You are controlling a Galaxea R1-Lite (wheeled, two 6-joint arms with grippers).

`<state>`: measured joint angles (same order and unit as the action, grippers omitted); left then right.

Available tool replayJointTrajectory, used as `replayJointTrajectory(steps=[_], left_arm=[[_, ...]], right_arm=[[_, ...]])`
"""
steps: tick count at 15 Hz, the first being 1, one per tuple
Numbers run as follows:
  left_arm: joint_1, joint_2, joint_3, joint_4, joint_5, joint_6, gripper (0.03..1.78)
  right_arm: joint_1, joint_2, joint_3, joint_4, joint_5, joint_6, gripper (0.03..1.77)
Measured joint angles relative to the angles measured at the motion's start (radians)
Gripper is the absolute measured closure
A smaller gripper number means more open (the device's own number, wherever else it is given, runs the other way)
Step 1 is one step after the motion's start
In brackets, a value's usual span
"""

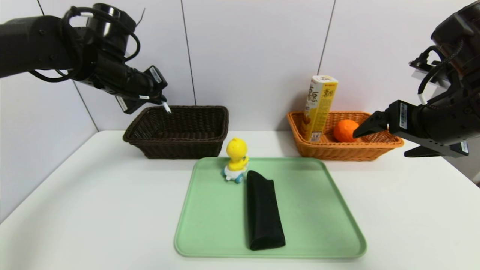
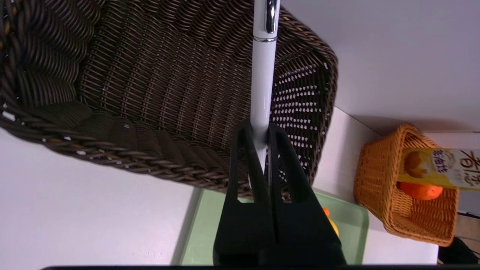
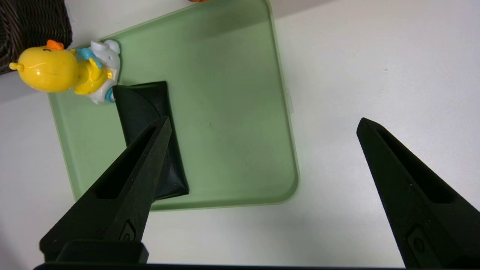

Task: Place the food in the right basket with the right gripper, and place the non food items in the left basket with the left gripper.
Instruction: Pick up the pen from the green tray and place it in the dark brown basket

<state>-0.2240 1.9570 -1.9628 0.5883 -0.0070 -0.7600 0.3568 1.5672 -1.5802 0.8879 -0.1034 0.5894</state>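
Setting: white desk (image 1: 93, 210) against pale wall panels, with a green tray (image 1: 210, 232) in the middle, the dark brown basket (image 1: 180, 131) behind it on the robot's left and the orange basket (image 1: 348, 148) on its right.
Food: the yellow-and-white snack carton (image 1: 319, 107) stands leaning in the orange basket beside the orange fruit (image 1: 345, 130); that half looks done.
Left claw (image 2: 262, 138): clenched on the white pen (image 2: 262, 82), gripped near one end, the long free end reaching over the brown basket's interior.
Left arm pose: raised above the basket's near-left corner, angled forward and down.
Right claw (image 3: 262, 127): released, jaws wide apart, parked above the desk beside the orange basket.
Still waiting: yellow duck toy (image 1: 236, 159) and black pouch (image 1: 262, 210), touching each other on the tray.
Risk: the pen is let go so close to the rim that it may strike the wicker edge and roll out onto the desk.
Second risk: with such an end-heavy grip, the pen may swivel in the claw and drop crooked.
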Motion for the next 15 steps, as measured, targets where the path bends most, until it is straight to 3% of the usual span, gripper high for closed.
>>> replayJointTrajectory(steps=[15], left_arm=[[0.093, 0.233, -0.008, -0.086, 0.002, 0.064, 1.76]], right_arm=[[0.003, 0.01, 0.0, -0.002, 0.0, 0.011, 0.09]])
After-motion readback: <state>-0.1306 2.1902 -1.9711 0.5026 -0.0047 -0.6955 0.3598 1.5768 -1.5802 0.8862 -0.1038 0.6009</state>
